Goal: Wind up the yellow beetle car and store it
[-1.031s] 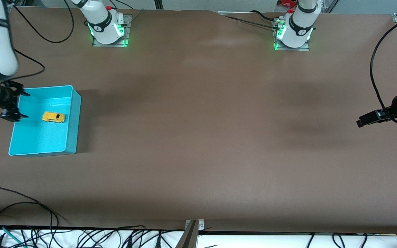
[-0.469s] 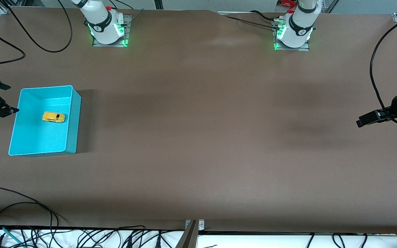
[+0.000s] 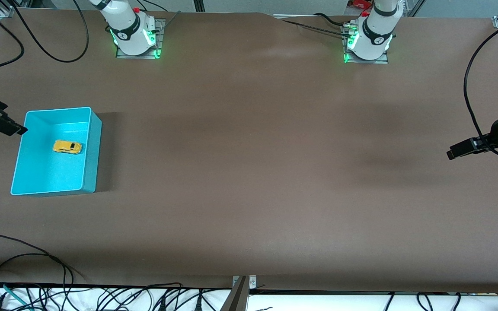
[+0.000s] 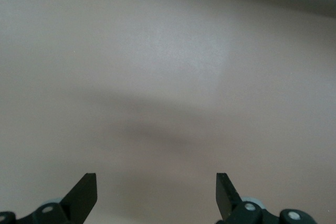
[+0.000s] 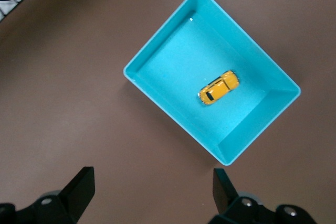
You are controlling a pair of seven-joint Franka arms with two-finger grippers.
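Resting in the teal bin (image 3: pixel 95 142), the yellow beetle car (image 3: pixel 67 147); both end effectors (image 5: pixel 152 190) (image 4: pixel 156 195) gape empty.

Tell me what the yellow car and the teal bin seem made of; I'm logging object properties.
The yellow beetle car looks like glossy painted metal or hard plastic; which one cannot be told. The teal bin looks like thin moulded plastic with a matte, even finish, going by its uniform colour and rounded corners.

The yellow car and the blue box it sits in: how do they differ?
The yellow beetle car is tiny and rounded, with dark windows; the teal bin is far larger, boxy and plain. The car lies inside, and the bin stands open-topped on the table. Both are brightly coloured, and neither is held.
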